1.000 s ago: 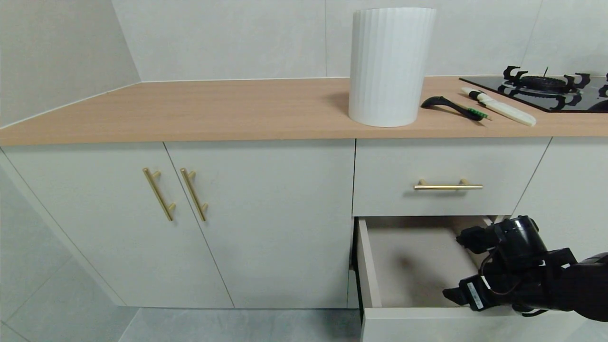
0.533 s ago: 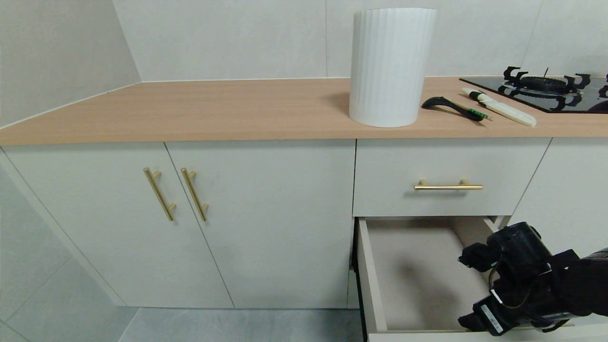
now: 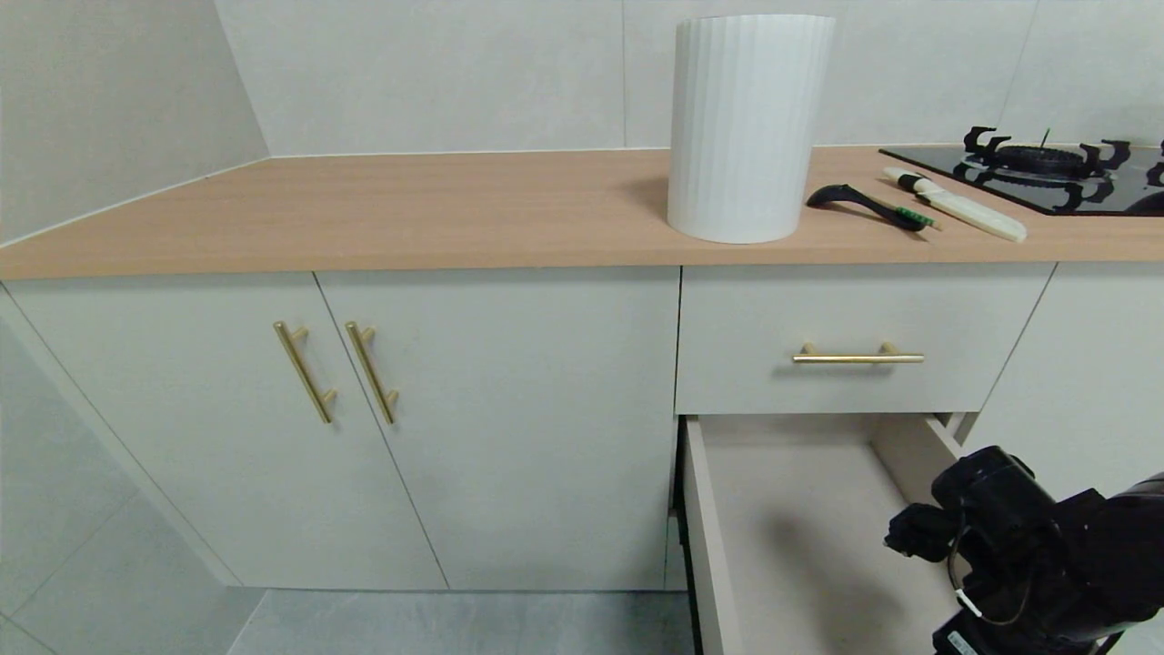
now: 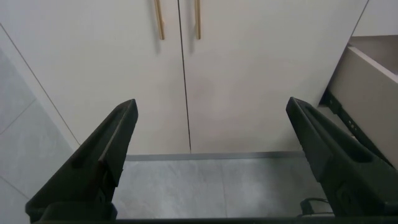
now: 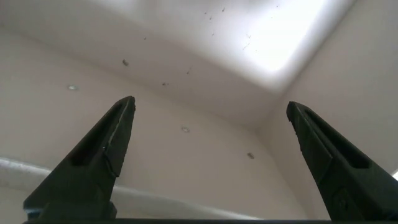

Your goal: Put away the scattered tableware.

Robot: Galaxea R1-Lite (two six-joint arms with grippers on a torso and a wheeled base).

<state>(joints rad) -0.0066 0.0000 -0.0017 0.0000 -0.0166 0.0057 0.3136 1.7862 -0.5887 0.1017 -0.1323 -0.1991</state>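
Note:
A black scoop with a green-marked handle and a white knife lie on the wooden counter, to the right of a tall white ribbed container. Below them the lower drawer is pulled out, with only its bare floor showing. My right gripper sits low at the drawer's right side, fingers apart; in its wrist view the right gripper is open over the pale drawer inside. My left gripper is open with nothing in it, facing the cabinet doors just above the floor.
A black gas hob occupies the counter's far right. The upper drawer is closed above the open one. Two cabinet doors with brass handles stand to the left. The counter left of the white container is bare wood.
My right gripper has drawn back and down toward me, and the lower drawer has slid further out with it. The things on the counter have stayed put.

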